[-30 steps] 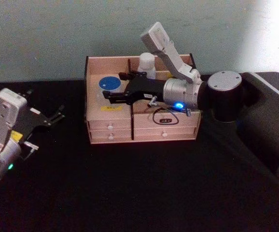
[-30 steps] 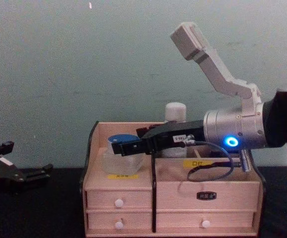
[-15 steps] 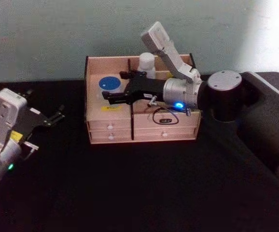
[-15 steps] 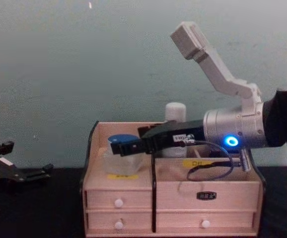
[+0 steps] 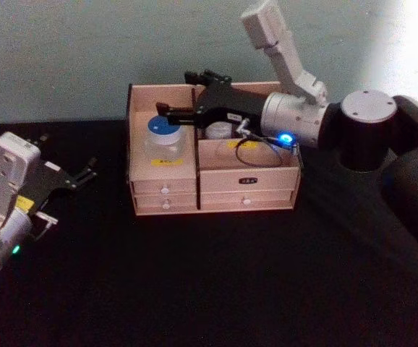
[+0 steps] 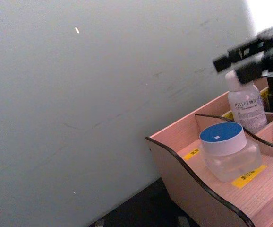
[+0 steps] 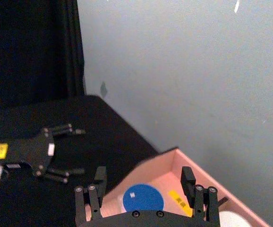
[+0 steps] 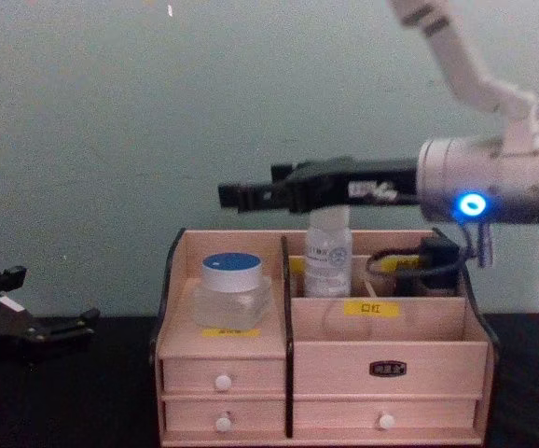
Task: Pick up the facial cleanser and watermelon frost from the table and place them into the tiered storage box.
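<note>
A: Where's the jar (image 8: 232,286)?
B: In the tiered storage box (image 8: 321,359), below the spread, empty right tool (image 8: 243,197).
A: The left tool (image 5: 86,175)?
B: Open, off beside the box.

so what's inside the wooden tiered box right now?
Light wooden tiered storage box: blue-lidded clear jar front left, white-capped clear bottle behind the divider. Drawer contents hidden.

Tiered storage box (image 5: 212,189): far centre of the dark worktop (image 5: 209,282).
Blue-lidded jar (image 5: 164,137): in its left compartment.
Right gripper (image 5: 171,111): fingers spread, empty, above the box.
Left gripper (image 5: 84,175): low at left, near the worktop.
</note>
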Tool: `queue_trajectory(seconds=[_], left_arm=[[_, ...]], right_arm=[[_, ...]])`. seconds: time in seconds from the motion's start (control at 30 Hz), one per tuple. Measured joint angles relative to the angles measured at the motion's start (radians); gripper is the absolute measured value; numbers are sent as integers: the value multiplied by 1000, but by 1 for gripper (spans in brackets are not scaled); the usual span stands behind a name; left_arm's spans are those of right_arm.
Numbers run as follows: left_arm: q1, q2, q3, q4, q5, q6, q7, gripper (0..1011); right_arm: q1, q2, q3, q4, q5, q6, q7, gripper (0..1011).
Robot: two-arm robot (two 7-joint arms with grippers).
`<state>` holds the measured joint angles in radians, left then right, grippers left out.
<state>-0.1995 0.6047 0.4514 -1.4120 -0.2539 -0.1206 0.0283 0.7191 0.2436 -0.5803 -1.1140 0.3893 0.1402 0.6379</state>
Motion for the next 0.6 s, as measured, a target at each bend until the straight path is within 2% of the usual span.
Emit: queue_trajectory(seconds=[0.2, 0.43, 0.6], left_arm=[[0, 0, 0, 0, 0, 0, 0, 1001], [0, 0, 0, 0, 0, 0, 0, 1001], [0, 0, 0, 0, 0, 0, 0, 1001]], right_arm=[[-25, 34, 31, -79, 34, -8, -16, 1000], [-61, 83, 82, -150, 51, -29, -87, 1000], [-111, 124, 143, -206, 54, -41, -171, 1000]])
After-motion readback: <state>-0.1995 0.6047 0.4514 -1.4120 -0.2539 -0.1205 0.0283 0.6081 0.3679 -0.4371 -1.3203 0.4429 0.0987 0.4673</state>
